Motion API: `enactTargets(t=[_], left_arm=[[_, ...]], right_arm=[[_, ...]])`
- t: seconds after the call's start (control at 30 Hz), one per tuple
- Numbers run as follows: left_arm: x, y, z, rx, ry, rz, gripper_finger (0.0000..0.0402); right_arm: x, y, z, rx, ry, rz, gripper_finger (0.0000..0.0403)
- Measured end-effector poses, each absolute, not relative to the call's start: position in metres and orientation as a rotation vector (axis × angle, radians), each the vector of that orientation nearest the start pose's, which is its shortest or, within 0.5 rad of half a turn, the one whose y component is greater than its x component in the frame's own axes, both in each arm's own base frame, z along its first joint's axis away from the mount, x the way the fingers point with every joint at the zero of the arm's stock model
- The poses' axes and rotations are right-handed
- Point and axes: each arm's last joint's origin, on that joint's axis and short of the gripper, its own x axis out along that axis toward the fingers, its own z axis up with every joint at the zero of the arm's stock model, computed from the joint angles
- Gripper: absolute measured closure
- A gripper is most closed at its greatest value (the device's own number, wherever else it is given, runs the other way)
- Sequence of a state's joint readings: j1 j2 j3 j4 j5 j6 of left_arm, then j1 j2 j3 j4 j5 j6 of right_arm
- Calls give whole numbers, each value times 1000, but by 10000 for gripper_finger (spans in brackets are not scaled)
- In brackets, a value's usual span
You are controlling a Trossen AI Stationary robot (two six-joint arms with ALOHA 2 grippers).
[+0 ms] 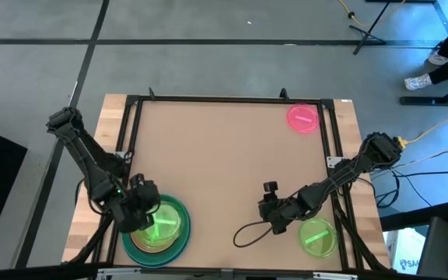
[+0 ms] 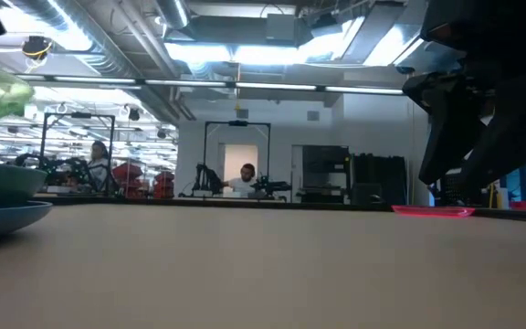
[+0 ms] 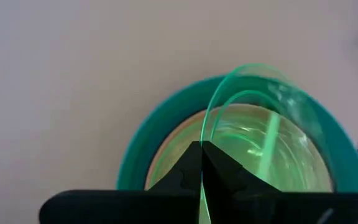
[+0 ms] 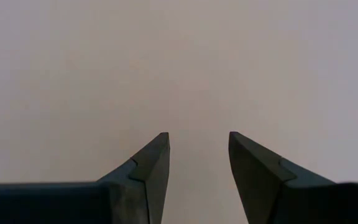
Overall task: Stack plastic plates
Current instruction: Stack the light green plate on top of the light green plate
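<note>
Neon-green plate (image 3: 253,118) is being gripped edge-on by the left gripper (image 3: 202,155) over the stack (image 1: 179,233); right gripper (image 4: 199,155) is being held open, empty.

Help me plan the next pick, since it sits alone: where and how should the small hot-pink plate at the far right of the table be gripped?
Probably by its rim. The hot-pink plate lies flat on the table, so only its thin raised edge offers a pinch. The open right gripper is the nearer one; it could come from above, taking the near edge.
</note>
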State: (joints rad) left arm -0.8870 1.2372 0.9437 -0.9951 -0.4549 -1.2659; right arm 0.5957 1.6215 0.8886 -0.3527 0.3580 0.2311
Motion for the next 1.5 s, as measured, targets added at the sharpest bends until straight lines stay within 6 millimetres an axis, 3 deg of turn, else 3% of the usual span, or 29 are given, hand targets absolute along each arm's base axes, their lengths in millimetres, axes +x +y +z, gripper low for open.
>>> enactTargets(t=[0.2,0.37,0.57,0.73,0.9,1.03,1.3,1.5], left_arm=[[130,-160,234,-344,1069,301,389],[122,-156,220,-387,1140,359,346],[129,-154,220,-461,1139,367,293],[153,-161,230,-515,929,241,279],[188,-167,247,-367,613,77,279],[213,-171,254,-269,477,-21,279],[253,-181,217,-203,472,-38,279],[274,-186,184,-205,483,-11,279]], right_arm=[[254,160,164,-287,977,101,244],[254,160,164,-277,985,115,244],[253,160,164,-277,1002,129,244],[246,162,183,-268,1108,127,244],[231,177,207,-201,1216,160,244],[210,192,208,-139,1317,185,244],[156,213,189,0,1559,81,244],[134,225,173,189,1655,73,244]])
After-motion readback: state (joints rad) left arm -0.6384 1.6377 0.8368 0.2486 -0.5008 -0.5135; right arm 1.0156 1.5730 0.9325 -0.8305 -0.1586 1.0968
